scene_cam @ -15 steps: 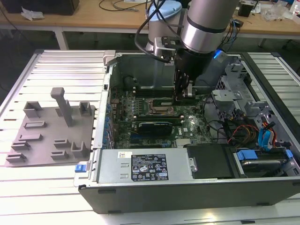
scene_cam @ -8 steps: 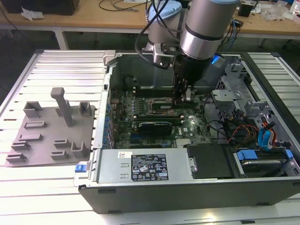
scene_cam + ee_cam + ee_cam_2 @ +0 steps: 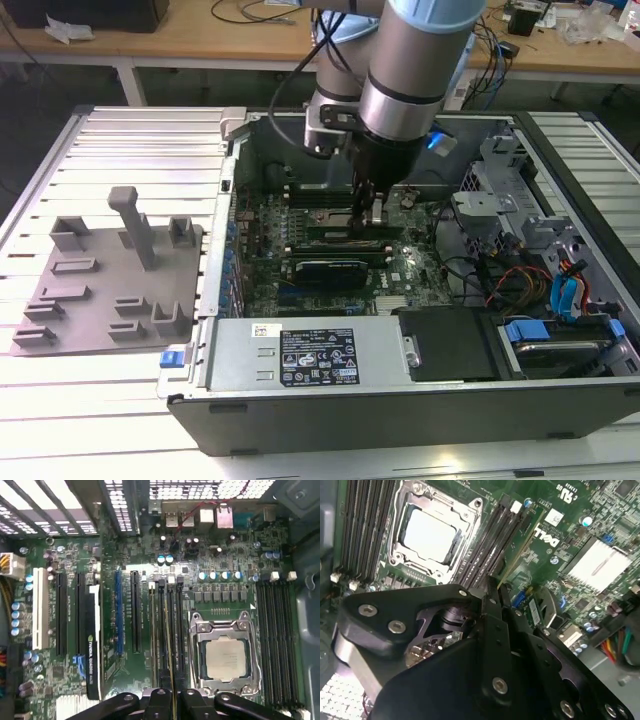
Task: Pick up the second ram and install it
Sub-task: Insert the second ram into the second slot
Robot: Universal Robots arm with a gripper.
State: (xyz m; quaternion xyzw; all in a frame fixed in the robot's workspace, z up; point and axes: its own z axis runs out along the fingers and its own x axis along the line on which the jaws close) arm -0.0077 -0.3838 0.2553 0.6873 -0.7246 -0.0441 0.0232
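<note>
My gripper [image 3: 372,213] is down inside the open computer case, over the memory slots beside the CPU socket [image 3: 225,657]. It is shut on the second ram [image 3: 520,547], a thin green stick seen edge-on. In the second wrist view the stick runs away from the fingertips along the dark slots [image 3: 490,545]. In the first wrist view its edge [image 3: 172,672] shows as a thin line between the two fingers [image 3: 159,700], lined up with the slots next to the socket. Whether the stick sits in a slot, I cannot tell.
A grey plastic tray with upright pegs [image 3: 100,290] lies on the slatted table at the exterior view's left. Inside the case are a black card with a green rim [image 3: 325,270], the power supply [image 3: 310,355], bundled cables [image 3: 520,285] and drive bays [image 3: 560,340].
</note>
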